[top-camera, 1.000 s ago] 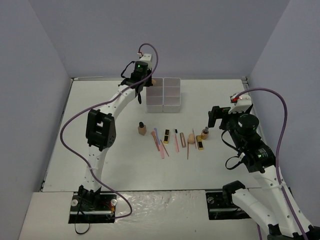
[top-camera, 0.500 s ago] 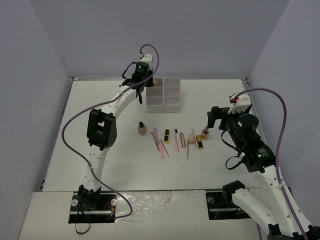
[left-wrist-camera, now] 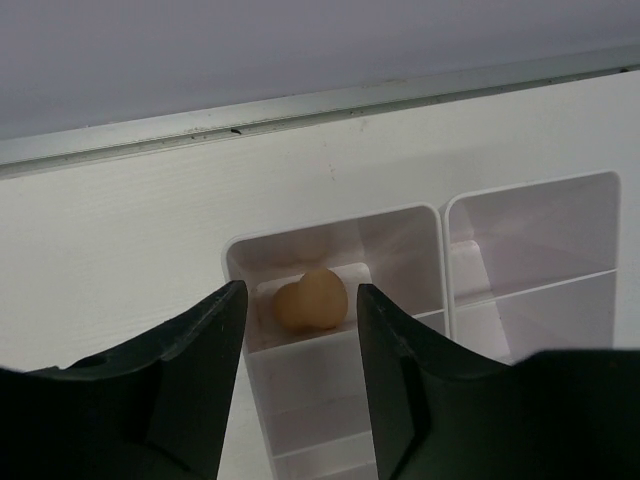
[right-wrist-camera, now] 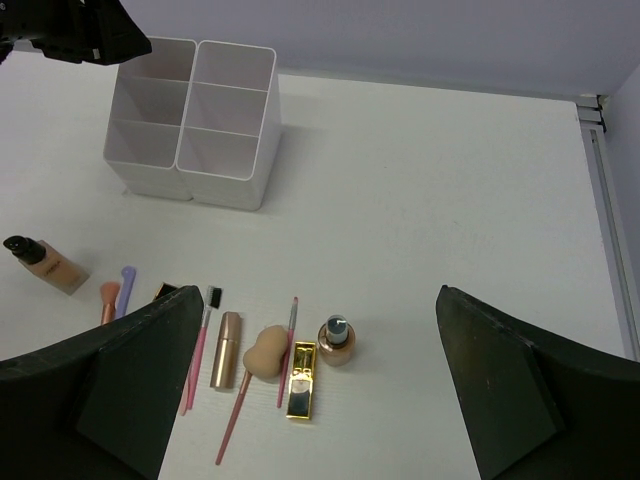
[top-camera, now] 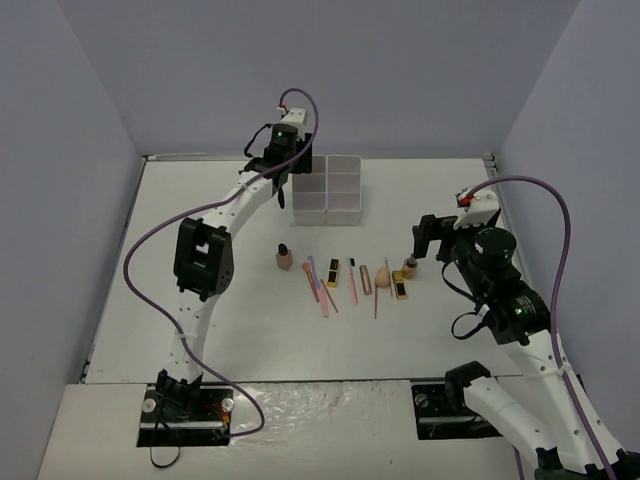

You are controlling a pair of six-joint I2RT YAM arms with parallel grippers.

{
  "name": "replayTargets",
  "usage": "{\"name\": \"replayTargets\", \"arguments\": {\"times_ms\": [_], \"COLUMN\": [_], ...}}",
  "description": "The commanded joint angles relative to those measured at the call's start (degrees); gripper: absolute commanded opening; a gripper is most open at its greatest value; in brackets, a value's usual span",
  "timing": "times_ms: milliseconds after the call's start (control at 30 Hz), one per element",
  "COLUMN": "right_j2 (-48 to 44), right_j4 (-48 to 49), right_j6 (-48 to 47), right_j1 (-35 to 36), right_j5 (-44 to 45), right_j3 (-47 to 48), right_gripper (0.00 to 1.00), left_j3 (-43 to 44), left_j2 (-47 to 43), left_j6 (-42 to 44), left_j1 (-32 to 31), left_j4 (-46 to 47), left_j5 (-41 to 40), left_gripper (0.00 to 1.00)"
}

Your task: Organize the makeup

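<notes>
**Hidden or cut off.** In the overhead view the left arm's wrist covers the upper left corner of the compartment box (top-camera: 327,190), so the cell beneath it is not visible. The left wrist view shows that cell. A peach sponge (left-wrist-camera: 310,300) lies in the uppermost cell of the left-hand unit, its lower edge hidden by the divider wall. The left gripper (left-wrist-camera: 300,290) hangs above it with the fingers parted. The sponge shows in the gap between them but lies lower, inside the cell, and is not clasped. The lower part of the box is cut off by the frame edge and by both black fingers. In the right wrist view the right gripper (right-wrist-camera: 320,292) has its fingers spread wide with nothing between them. They cover the lower corners of the frame and the left ends of some sticks.

**Surface and room.** The table (top-camera: 200,230) is flat, matt and white. A metal strip (left-wrist-camera: 300,110) runs along its far edge, and plain lavender-grey walls (top-camera: 400,80) enclose it.

**Materials and shapes.** The box is made of smooth, white, glossy plastic. It consists of two units side by side, each with three cells and rounded rims. The remaining makeup lies in a row mid-table, well apart from the box:
- a tan bottle (right-wrist-camera: 45,265) with a black cap, standing upright
- a lilac brush (right-wrist-camera: 126,285)
- thin pink sticks (right-wrist-camera: 235,425)
- a rose-gold tube (right-wrist-camera: 227,363)
- a second sponge (right-wrist-camera: 266,350), waisted like a peanut
- a black-and-gold tube (right-wrist-camera: 301,380)
- a round copper-toned bottle (right-wrist-camera: 337,340), standing upright
</notes>
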Motion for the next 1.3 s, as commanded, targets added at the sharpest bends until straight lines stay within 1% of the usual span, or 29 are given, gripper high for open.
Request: {"name": "replayTargets", "arguments": {"times_ms": [0,167,267,367,500,567,633,733,900,933,1000,1267], "right_j2": [0.77,0.89,1.03,1.45,1.32,0.97,0.41,-1.50,-4.15,-4.87,-5.67,-8.03], "right_j4": [2.60,2.59,2.53,2.57,2.56,2.60,2.60,2.60,2.59,2.45,2.15,-0.21], "right_j6": [-0.76,0.23,0.78,1.05,2.20,2.88,3.47,4.50,5.80,5.88,6.47,6.90], "right_j1": [0.29,0.29,0.29,0.29,0.29,0.29,0.29,0.29,0.29,0.29,0.29,0.29], "right_j5": [-0.86,0.01,-0.20,-0.74,0.58,1.21,1.68,3.42,6.81,6.96,7.07,7.85], "right_j3": [2.00,2.08,1.93,1.73,1.69,1.87,1.91,1.72,0.31,-0.05,-0.29,0.32], "right_gripper": [1.00,1.00,1.00,1.00,1.00,1.00,1.00,1.00,1.00,1.00,1.00,1.00], "left_j3": [3.17,1.23,-1.59,-6.39,-16.46,-21.22,-24.91,-28.77,-28.31,-27.73,-25.96,-20.32], "left_j2": [-5.21,-9.66,-13.02,-16.47,-22.74,-24.95,-26.38,-26.72,-23.38,-22.80,-20.94,-13.91], "left_j6": [0.11,-0.98,-1.91,-3.44,-6.73,-8.82,-11.51,-17.72,-19.66,-20.02,-20.44,-23.01], "left_j1": [0.20,-1.63,-3.99,-6.94,-13.68,-16.86,-19.39,-23.32,-28.46,-28.83,-29.66,-30.97], "left_j4": [3.39,-0.18,-4.80,-6.87,-10.26,-10.63,-10.52,-10.42,-10.95,-11.17,-11.56,-13.42], "left_j5": [0.33,0.63,0.34,-0.02,-3.91,-4.46,-3.57,-1.97,-1.19,-1.12,-0.75,3.74], "left_gripper": [0.48,0.56,0.61,0.65,0.68,0.68,0.68,0.68,0.66,0.63,0.62,0.62]}}
